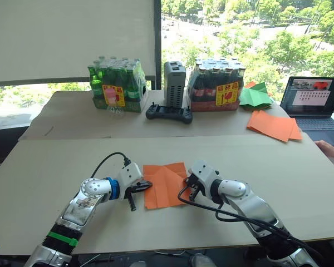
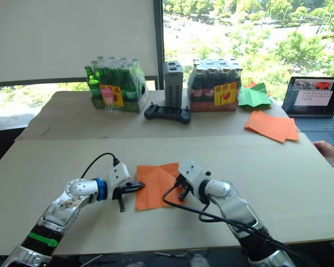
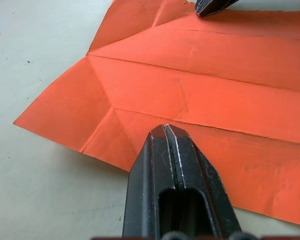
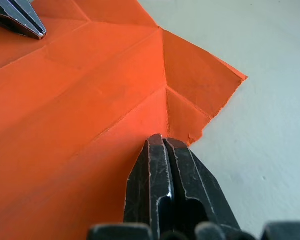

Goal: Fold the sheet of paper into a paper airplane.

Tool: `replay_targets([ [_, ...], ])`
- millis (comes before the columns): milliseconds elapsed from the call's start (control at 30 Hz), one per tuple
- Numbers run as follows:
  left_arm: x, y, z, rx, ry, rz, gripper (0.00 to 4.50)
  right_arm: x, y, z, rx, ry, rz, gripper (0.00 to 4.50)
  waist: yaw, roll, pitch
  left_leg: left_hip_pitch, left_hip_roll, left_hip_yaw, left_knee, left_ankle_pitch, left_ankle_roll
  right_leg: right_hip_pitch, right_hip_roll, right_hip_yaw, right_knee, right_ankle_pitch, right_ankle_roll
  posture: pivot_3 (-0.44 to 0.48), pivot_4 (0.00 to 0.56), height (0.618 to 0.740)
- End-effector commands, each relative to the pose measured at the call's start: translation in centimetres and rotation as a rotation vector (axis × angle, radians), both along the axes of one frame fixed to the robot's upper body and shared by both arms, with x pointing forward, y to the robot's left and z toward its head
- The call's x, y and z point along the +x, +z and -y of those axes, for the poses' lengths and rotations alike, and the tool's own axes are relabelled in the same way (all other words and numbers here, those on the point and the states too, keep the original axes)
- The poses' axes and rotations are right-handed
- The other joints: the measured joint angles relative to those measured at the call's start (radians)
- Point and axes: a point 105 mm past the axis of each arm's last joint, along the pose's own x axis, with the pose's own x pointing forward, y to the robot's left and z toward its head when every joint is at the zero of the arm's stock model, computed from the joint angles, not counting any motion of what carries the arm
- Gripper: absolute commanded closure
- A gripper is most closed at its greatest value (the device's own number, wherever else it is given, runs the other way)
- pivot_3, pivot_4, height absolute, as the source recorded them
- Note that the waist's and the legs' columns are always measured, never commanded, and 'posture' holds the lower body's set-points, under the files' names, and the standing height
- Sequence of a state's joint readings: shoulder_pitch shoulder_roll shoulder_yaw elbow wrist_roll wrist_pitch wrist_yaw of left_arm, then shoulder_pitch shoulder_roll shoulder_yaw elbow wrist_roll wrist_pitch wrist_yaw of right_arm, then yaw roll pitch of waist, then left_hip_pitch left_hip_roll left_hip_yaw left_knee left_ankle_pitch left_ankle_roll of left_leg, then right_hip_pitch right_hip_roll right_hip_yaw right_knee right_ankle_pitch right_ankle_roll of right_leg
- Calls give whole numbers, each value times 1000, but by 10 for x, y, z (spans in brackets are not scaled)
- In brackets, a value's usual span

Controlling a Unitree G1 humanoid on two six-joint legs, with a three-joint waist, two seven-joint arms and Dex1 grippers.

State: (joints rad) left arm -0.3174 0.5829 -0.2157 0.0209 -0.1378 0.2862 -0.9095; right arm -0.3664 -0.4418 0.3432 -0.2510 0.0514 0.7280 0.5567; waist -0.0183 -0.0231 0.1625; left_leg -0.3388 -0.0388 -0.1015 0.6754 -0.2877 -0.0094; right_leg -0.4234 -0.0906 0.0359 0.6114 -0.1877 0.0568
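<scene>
The sheet of paper (image 1: 166, 186) is orange and lies flat on the near table between my two grippers. It carries long crease lines (image 3: 190, 75) and small folded corner flaps (image 4: 190, 107); it is a creased sheet, not a paper airplane. My left gripper (image 1: 146, 184) is shut, and its tip (image 3: 165, 129) rests over the sheet's left edge. At the right edge my right gripper (image 1: 187, 183) is shut too, its tip (image 4: 162, 140) down by a folded corner. Whether either tip pinches the paper is hidden.
On the far table stand a pack of green bottles (image 1: 116, 83), a grey box (image 1: 175, 83), a black controller (image 1: 168, 114) and a pack of dark bottles (image 1: 217, 86). Green paper pieces (image 1: 255, 95), a pile of orange sheets (image 1: 274, 125), a laptop (image 1: 314, 105) and a person's hand (image 1: 331, 149) are at the right.
</scene>
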Motion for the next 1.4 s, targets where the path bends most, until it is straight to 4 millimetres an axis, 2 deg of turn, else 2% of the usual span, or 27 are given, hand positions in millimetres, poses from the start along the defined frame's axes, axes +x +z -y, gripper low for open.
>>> replay_targets([
  [33,-5,-11,1,29,-4,-37,4500,1,2,-2,42,-15,-10,2920,0,0,0,0,0,0,0,0,0,0,0,0,0,0,0,0,150,723],
  [67,-4,-10,1,28,-4,-35,4500,2,5,-2,60,-23,-9,2572,0,0,0,0,0,0,0,0,0,0,0,0,0,0,0,0,150,723],
  [200,-3,-7,4,25,-11,-25,4500,28,22,7,192,-164,4,1222,0,0,0,0,0,0,0,0,0,-1,0,0,0,1,-1,0,150,723],
  [300,-4,-7,6,25,-15,-25,4500,39,26,9,249,-203,-9,1222,0,0,0,0,0,0,0,0,0,-1,0,0,0,3,-5,0,150,723],
  [467,-5,-7,6,27,-20,-28,4500,42,22,2,313,-181,-62,1222,-1,0,0,0,0,0,-1,0,0,-1,0,0,0,4,-7,0,150,723],
  [600,-5,-7,5,30,-19,-28,4500,40,21,-6,328,-142,-75,2377,-1,0,0,0,0,0,-2,0,0,-1,0,0,0,4,-7,0,150,723],
  [667,-5,-7,5,30,-19,-28,4500,40,21,-7,333,-139,-76,3192,-2,0,0,0,0,0,-2,0,0,-1,0,0,0,4,-7,0,150,723],
  [733,-6,-8,4,31,-19,-29,4500,40,23,-9,348,-135,-71,3692,-2,0,0,0,0,0,-2,0,0,-1,0,0,0,4,-7,0,150,723],
  [800,-6,-7,3,32,-18,-30,4500,39,26,-11,359,-122,-59,4442,-3,0,0,0,0,0,-2,0,0,-1,0,0,0,4,-7,0,150,723],
  [967,-6,-7,0,34,-12,-32,4500,28,30,-13,305,-69,13,4477,-4,0,0,0,0,0,-2,0,0,-1,0,0,0,4,-7,0,150,723],
  [1167,-1,1,-6,-8,23,-41,4500,7,39,-23,93,50,250,4477,-8,0,0,-1,0,0,-2,0,0,-2,0,0,0,1,-1,0,150,723],
  [1400,4,10,-11,-32,44,-36,4500,-6,31,-35,-168,168,470,4477,-17,0,0,-1,0,0,-2,0,0,-2,0,0,0,-1,1,0,150,723],
])
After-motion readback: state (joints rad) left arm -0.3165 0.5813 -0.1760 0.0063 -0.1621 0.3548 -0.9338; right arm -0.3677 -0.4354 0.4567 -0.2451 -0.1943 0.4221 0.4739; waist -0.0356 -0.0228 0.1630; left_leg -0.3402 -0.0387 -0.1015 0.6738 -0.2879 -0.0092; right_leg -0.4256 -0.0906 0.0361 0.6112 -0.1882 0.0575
